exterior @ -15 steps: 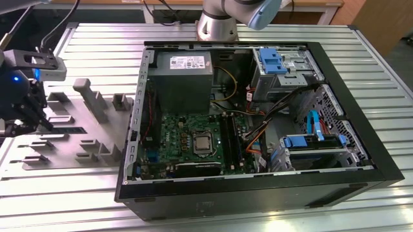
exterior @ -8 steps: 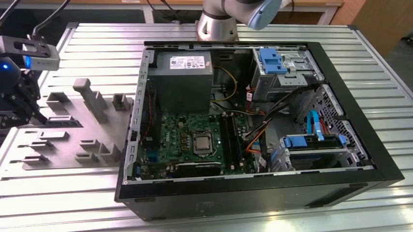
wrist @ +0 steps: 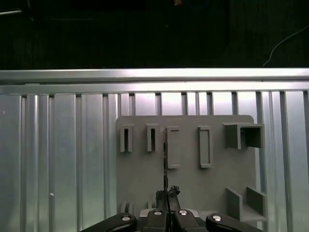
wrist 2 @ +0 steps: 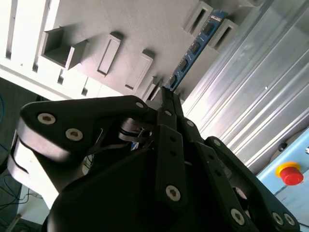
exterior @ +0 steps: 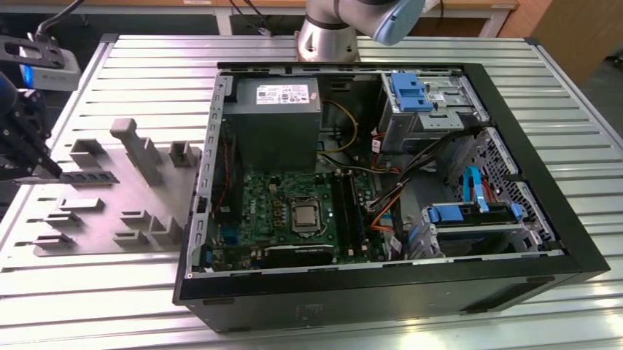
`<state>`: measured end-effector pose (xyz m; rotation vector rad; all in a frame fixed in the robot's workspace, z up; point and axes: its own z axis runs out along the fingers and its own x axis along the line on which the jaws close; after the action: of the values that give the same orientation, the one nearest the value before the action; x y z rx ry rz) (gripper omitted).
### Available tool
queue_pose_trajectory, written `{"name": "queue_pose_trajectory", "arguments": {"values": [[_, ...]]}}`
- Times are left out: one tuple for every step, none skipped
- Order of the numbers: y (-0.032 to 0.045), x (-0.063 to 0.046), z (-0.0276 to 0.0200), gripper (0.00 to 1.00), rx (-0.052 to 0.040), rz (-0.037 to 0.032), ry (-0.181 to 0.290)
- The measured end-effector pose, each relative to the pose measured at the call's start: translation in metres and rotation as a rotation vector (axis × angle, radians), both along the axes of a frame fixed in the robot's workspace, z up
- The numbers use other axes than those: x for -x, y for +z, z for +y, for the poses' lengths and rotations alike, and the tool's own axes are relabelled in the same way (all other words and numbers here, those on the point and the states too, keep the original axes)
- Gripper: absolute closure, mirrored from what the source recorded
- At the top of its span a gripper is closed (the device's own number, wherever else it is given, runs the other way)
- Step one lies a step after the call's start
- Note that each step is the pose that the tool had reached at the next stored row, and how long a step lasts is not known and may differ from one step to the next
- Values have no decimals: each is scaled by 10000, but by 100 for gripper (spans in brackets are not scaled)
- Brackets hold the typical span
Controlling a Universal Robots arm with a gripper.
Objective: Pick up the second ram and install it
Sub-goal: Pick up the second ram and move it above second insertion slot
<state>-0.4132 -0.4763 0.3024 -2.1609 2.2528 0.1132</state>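
- The worktop point(exterior: 146, 62) is made of ribbed silver metal slats. Past its far edge, in the first wrist view, the room is dark.
- A grey fixture plate point(exterior: 102, 200) lies flat on it at the exterior view's left, beside an open black computer case point(exterior: 389, 292).
- The second ram point(exterior: 90, 177) is held on edge above the plate's blocks.
- The hand point(exterior: 49, 173) has its fingers pinched closed on the ram's end.
- A red button point(wrist 2: 290, 174) shows past the slats in the second wrist view.
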Motion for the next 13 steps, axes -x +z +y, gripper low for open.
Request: {"name": "queue_pose_trajectory", "arguments": {"values": [[29, 0, 1, 88, -11, 0, 0], [56, 1, 1, 88, -21, -1, -1], [84, 0, 2, 88, -32, -2, -1], [111, 0, 2, 88, -43, -4, 0], [138, 0, 2, 88, -53, -4, 0], [164, 0, 3, 88, -64, -4, 0], [193, 0, 4, 88, -75, -6, 0], [219, 0, 4, 88, -85, -6, 0], [245, 0, 5, 88, -96, -8, 0], [270, 0, 5, 88, -107, -10, 0], [296, 0, 5, 88, -118, -11, 0], [321, 0, 5, 88, -131, -12, 0], [347, 0, 5, 88, -145, -13, 0]]}}
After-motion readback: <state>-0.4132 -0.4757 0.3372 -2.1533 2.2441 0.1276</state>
